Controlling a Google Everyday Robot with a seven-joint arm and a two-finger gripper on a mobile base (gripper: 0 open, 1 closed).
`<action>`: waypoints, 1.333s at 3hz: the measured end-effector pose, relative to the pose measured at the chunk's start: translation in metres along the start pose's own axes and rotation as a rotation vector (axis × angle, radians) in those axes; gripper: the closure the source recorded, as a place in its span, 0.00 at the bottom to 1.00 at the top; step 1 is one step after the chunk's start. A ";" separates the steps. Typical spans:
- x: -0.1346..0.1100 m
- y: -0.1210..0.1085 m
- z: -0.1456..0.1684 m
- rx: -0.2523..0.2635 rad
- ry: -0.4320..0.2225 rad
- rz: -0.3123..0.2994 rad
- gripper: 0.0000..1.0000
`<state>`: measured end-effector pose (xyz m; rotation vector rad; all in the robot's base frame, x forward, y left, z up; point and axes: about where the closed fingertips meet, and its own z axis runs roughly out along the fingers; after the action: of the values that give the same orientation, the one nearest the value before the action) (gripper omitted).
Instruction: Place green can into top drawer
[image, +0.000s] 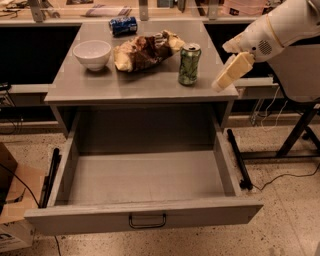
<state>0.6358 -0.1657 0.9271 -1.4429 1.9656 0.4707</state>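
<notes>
The green can (190, 63) stands upright on the grey cabinet top (100, 87), near its right front part. My gripper (227, 75) hangs at the cabinet's right edge, just right of the can and about level with it, apart from it and holding nothing that I can see. The top drawer (75, 220) is pulled fully out below, with nothing in it; its dark loop handle (147, 220) is at the front centre.
A white bowl (92, 53), a crumpled snack bag (145, 50) and a blue can (123, 25) lying on its side share the cabinet top. A cardboard box (10, 200) is on the floor at the left. A black table leg (295, 135) stands at the right.
</notes>
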 end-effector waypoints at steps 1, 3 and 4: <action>0.003 -0.003 0.016 0.024 -0.042 0.048 0.00; -0.013 -0.020 0.067 0.079 -0.188 0.087 0.00; -0.023 -0.033 0.088 0.079 -0.256 0.106 0.00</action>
<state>0.6967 -0.1055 0.8816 -1.1718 1.8385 0.5877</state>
